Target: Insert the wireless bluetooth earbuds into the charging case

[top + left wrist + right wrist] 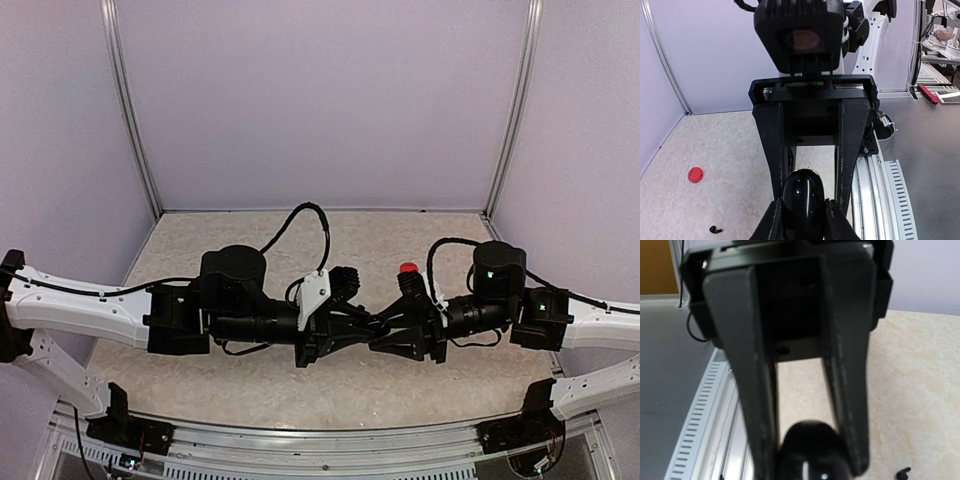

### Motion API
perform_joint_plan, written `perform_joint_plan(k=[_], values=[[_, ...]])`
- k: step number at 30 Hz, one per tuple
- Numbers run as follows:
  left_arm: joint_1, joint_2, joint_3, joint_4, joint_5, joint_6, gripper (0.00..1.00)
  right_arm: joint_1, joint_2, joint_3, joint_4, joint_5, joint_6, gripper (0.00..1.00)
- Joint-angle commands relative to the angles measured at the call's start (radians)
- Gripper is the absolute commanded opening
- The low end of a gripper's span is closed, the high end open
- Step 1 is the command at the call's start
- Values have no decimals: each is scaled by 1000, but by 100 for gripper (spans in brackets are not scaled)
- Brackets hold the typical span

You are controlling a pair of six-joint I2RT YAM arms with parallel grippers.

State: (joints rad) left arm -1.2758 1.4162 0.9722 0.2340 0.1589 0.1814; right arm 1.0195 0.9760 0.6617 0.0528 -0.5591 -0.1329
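Note:
A glossy black charging case (802,197) hangs in the air between both grippers, which meet tip to tip over the table's middle. My left gripper (802,222) is shut on it, fingertips pressed against both its sides. My right gripper (385,332) faces it; its fingers (846,165) straddle the case with a small gap, so it stands slightly open. The case (810,447) fills the bottom of the right wrist view, blurred. One black earbud (716,230) lies on the table, also seen as a black earbud (902,472). A second black earbud shows.
A small red round object (695,174) lies on the beige tabletop (250,370), behind the right arm as the red object (408,268). The metal rail (880,200) runs along the near table edge. Pale walls enclose the back and sides.

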Motion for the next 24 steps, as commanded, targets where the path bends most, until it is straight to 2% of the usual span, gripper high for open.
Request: perform_joint_plan(k=[1,6,15,19,24], values=[[10,-33,17,1,10,-6,12,8,-14,9,7,7,10,38],[10,-40,17,5,8,-3,12,8,0,9,7,8,15,39],[10,-40,13,15,8,-1,11,8,3,13,8,10,20,34],[10,-33,15,12,7,2,11,9,-4,15,14,6,22,36],[10,-28,17,11,6,6,11,8,-7,12,28,0,28,33]])
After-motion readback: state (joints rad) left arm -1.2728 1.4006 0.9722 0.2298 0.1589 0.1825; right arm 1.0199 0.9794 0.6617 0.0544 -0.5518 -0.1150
